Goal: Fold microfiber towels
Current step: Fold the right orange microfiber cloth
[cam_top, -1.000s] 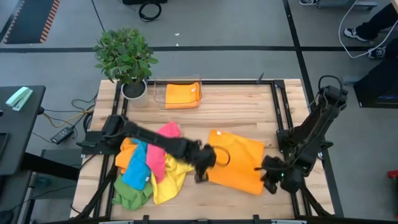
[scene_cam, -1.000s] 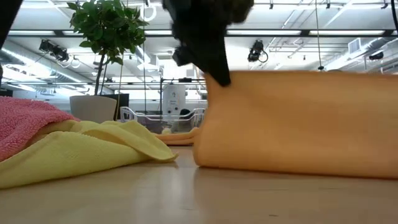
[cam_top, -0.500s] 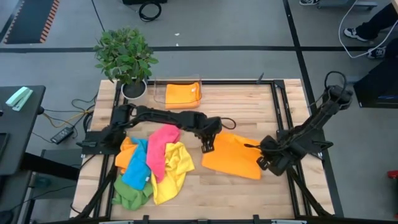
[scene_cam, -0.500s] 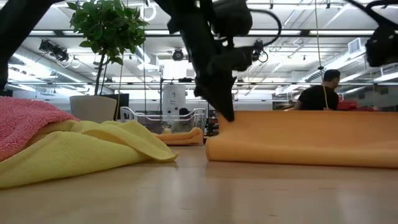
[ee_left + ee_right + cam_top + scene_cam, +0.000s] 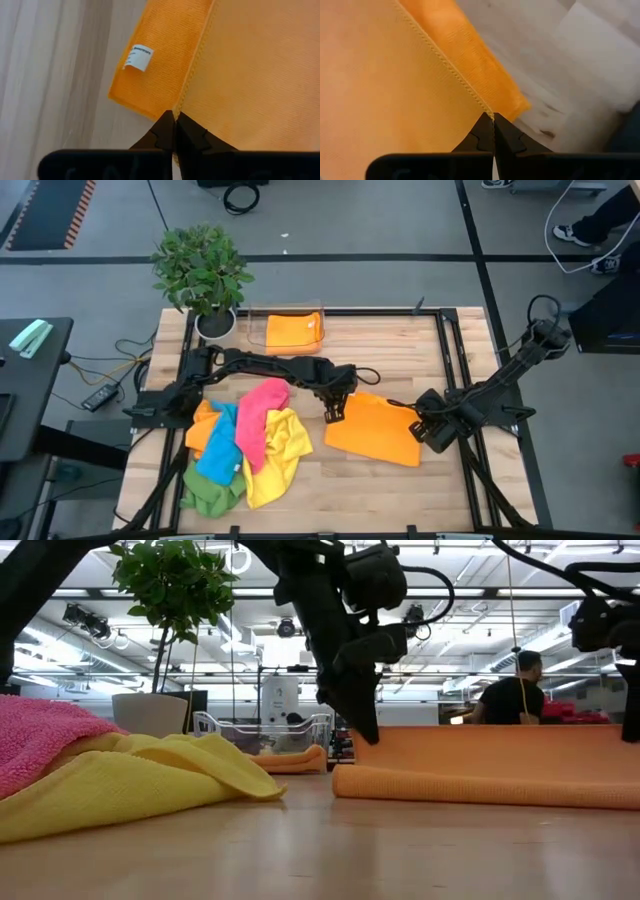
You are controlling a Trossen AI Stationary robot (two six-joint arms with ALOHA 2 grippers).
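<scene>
An orange microfiber towel (image 5: 368, 432) lies folded in two layers on the wooden table, right of centre; the low view shows its upper layer still held up. My left gripper (image 5: 335, 413) is shut at its far left corner. At its right end, my right gripper (image 5: 424, 430) is shut too. In the left wrist view the lower layer with a white label (image 5: 138, 57) sticks out past the upper layer. More towels, pink, yellow, blue, green and orange, lie heaped (image 5: 243, 448) at the near left. My left gripper pinches the hemmed edge of the upper layer (image 5: 186, 100) at its corner between its two fingers, coming steeply from above. The upper layer's far edge is held up above the lower one, stretched between the grippers. My right gripper pinches the stitched hem of the upper layer (image 5: 479, 102) at the towel's right corner between its two fingers, pointing steeply down. The cloth is held up above the lower layer, which shows past the hem.
A clear plastic tray (image 5: 300, 315) with a folded orange towel in it stands at the far edge, and a potted plant (image 5: 203, 272) is at the far left corner. Bare wood lies near the front edge. A person stands in the room behind the table (image 5: 520, 690).
Both grippers have gone toward the table's far edge and down, carrying the orange towel's near edge over. The towel, which stood up high in the low view, is now lower and folded over, its upper layer still held up. Both grippers stay shut.
</scene>
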